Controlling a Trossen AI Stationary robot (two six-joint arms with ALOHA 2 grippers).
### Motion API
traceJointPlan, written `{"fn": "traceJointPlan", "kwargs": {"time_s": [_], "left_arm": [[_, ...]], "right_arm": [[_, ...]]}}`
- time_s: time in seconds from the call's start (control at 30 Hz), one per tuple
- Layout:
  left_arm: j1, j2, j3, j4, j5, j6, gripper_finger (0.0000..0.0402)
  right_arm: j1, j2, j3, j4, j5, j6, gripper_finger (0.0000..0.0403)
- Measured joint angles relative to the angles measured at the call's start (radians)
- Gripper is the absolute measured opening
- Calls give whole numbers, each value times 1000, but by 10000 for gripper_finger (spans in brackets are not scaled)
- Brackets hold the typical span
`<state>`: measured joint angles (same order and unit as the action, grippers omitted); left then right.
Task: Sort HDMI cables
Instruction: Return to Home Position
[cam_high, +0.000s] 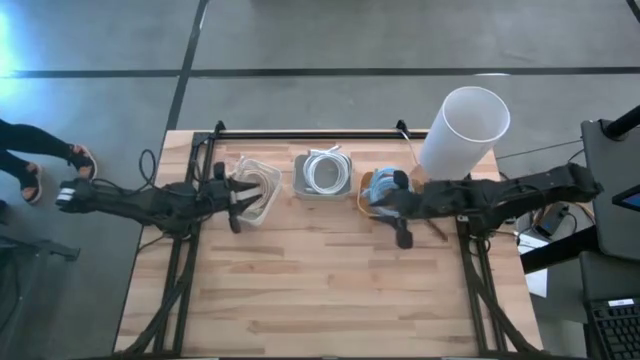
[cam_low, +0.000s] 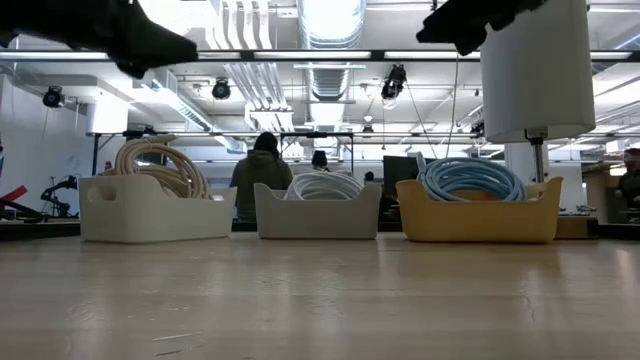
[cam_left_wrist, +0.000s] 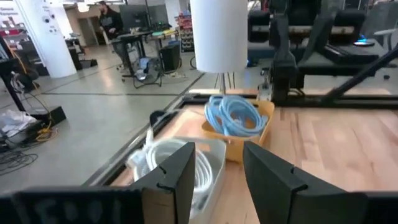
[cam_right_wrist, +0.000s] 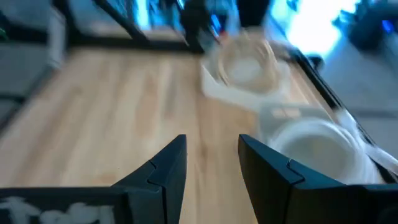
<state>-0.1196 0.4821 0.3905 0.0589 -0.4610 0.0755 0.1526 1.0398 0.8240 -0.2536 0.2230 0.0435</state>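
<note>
Three bins stand in a row at the table's far side. The left, pale bin (cam_high: 256, 188) holds beige coiled cables (cam_low: 160, 165). The middle grey bin (cam_high: 322, 174) holds white coils (cam_low: 322, 186). The right, yellow bin (cam_low: 478, 212) holds light blue coils (cam_left_wrist: 233, 117). My left gripper (cam_high: 240, 205) is open and empty over the left bin, above the table. My right gripper (cam_high: 398, 222) is open and empty, just on the near side of the yellow bin.
A tall white cylinder on a thin post (cam_high: 462, 130) stands at the far right behind the yellow bin. The wooden tabletop (cam_high: 330, 290) spreads out on the near side of the bins. A person's feet (cam_high: 40, 165) show on the floor at the left.
</note>
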Motion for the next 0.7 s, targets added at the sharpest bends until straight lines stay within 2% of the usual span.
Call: {"fn": "traceJointPlan", "kwargs": {"time_s": [0.1,0.2,0.33,0.7], "left_arm": [[0,-24,-76,94,14,-14,140],[0,-52,-158,219,68,0,140],[0,-94,-239,312,85,10,140],[2,-199,-337,314,77,26,140]], "right_arm": [[-32,-99,-148,195,-96,-23,141],[-52,-184,-251,278,-101,-14,141],[-78,-286,-350,312,-101,8,141],[-84,-485,-530,318,-130,25,141]]}}
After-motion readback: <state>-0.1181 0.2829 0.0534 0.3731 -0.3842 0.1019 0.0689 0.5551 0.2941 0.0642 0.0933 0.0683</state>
